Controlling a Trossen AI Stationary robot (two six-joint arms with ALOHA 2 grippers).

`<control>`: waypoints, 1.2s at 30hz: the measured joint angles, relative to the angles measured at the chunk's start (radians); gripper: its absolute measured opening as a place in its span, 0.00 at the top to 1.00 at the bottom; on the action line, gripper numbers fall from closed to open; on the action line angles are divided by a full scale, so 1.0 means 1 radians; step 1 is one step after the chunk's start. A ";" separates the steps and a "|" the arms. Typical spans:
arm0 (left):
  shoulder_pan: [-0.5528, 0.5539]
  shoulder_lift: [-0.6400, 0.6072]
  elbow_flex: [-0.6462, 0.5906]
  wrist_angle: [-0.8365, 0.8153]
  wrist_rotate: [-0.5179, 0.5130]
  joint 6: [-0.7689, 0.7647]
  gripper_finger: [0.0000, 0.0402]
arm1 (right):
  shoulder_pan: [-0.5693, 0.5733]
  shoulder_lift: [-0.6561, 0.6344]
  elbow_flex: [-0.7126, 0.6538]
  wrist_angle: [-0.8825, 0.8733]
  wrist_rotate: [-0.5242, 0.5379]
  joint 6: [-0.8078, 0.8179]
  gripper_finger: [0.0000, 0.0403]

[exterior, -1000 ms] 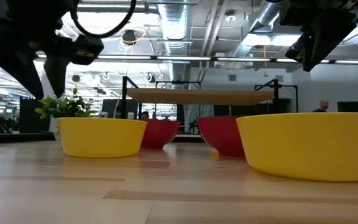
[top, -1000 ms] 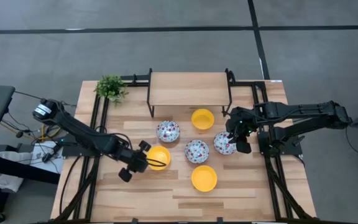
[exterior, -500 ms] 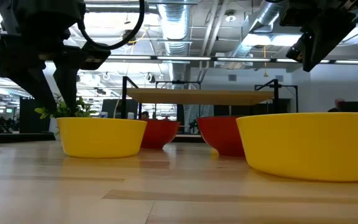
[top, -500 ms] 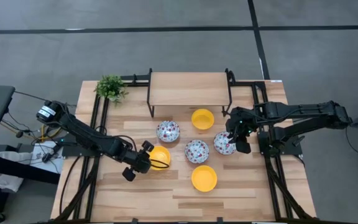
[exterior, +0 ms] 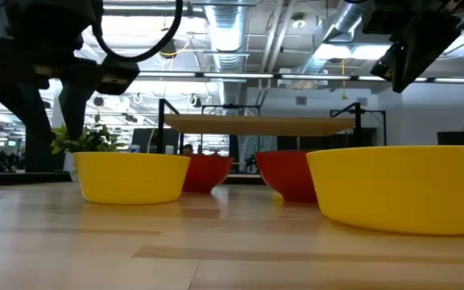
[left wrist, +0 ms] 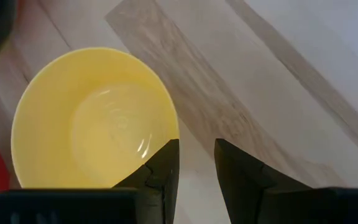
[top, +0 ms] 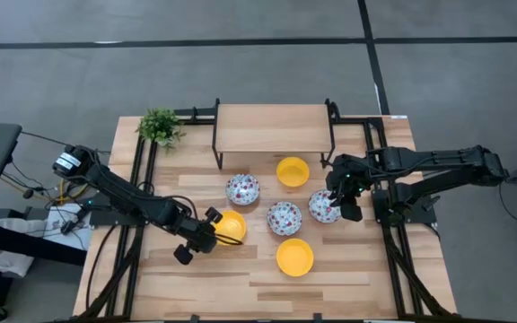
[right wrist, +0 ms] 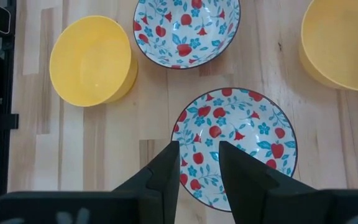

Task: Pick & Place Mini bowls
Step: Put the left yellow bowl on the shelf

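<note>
**Both hands poised at bowl rims, nothing yet gripped**

Six mini bowls sat on the desk (top: 151,269), every one empty. Three floral bowls lay at centre (top: 242,189) (top: 284,218), with yellow bowls behind (top: 293,171) and in front (top: 294,257).

The left hand (top: 206,231) was low at the left edge of the left yellow bowl (top: 231,226). In its wrist view the dark fingers (left wrist: 164,171) stood slightly parted just above the bowl's rim (left wrist: 95,118), not clamped on it. The left arm reached in slantwise from the desk's left edge.

The right hand (top: 337,199) hovered above the rightmost floral bowl (top: 323,207), fingers (right wrist: 166,171) slightly apart over its near rim (right wrist: 235,146), holding nothing. The right arm stretched in from the right.
</note>
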 joint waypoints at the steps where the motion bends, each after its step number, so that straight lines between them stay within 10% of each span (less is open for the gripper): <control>1: 0.000 0.000 0.000 0.000 0.000 0.000 0.75 | 0.000 0.000 0.000 0.000 0.000 0.000 0.75; 36: 0.006 -0.001 -0.082 0.116 -0.089 0.000 0.75 | 0.000 0.000 0.000 0.005 0.000 0.000 0.75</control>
